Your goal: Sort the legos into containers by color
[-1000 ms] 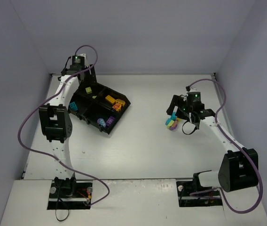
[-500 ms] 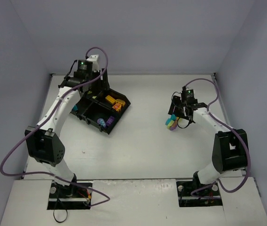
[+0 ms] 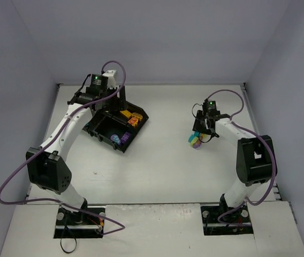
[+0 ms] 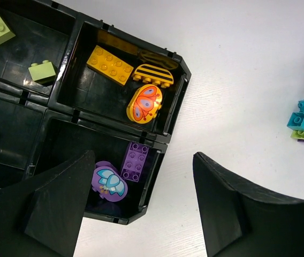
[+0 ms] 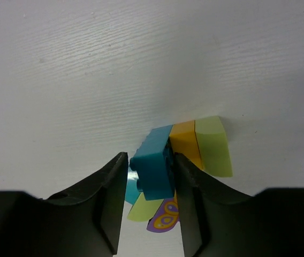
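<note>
The right gripper [image 5: 149, 160] is clamped on a teal brick [image 5: 153, 171] atop a small pile [image 3: 196, 141] on the right of the tabletop [image 3: 162, 166]. Whether the brick is lifted is unclear. The left gripper [image 4: 142, 158] hangs wide open and empty over the tray [image 4: 184, 85], which holds orange bricks [image 4: 108, 64], purple bricks [image 4: 135, 160] and green bricks [image 4: 42, 70] in separate compartments.

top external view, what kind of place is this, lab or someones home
Most likely a robotics lab test cell, not a home: two robot arms bolted at the edge of a white table, plain walls closing it in, and a black divided tray of toy bricks.
</note>
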`<state>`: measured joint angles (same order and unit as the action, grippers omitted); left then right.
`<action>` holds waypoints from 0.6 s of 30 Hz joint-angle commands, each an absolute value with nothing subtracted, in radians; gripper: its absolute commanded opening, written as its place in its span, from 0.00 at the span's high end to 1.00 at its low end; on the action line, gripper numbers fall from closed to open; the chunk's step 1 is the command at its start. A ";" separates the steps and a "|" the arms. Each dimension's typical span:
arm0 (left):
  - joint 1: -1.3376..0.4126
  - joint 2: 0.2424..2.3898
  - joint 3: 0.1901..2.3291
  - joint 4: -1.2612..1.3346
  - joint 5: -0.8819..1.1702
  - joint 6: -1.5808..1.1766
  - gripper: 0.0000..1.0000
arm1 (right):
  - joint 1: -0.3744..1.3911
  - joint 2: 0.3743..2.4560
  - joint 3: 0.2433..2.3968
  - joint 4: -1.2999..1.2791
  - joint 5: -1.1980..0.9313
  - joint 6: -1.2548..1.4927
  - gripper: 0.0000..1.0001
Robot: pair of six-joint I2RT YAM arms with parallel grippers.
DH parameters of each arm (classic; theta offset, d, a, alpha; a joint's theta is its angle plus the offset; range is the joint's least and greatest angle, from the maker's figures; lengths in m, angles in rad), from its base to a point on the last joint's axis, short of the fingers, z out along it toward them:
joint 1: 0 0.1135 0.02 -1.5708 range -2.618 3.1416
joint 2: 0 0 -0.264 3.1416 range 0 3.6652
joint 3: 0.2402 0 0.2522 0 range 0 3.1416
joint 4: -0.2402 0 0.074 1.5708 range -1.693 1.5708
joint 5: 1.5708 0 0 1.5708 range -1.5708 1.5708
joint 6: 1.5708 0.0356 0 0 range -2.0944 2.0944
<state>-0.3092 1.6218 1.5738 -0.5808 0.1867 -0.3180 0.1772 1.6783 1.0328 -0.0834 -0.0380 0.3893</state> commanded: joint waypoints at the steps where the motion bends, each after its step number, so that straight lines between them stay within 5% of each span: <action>1: -0.311 1.557 1.583 -0.551 0.204 -0.322 0.32 | 0.179 1.674 1.081 -0.049 -0.008 0.385 0.69; 6: -0.319 1.549 1.586 -0.551 0.225 -0.318 0.32 | 0.179 1.651 1.112 -0.041 -0.069 0.368 1.00; 18: -0.324 1.491 1.525 -0.419 0.452 -0.366 0.32 | 0.179 1.471 1.177 0.205 -0.428 0.599 1.00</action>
<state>-0.3149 1.5658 1.5238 -0.5297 0.3443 -0.3309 0.1772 1.5398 1.1217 0.0517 -0.2943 0.4911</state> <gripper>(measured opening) 0.677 0.246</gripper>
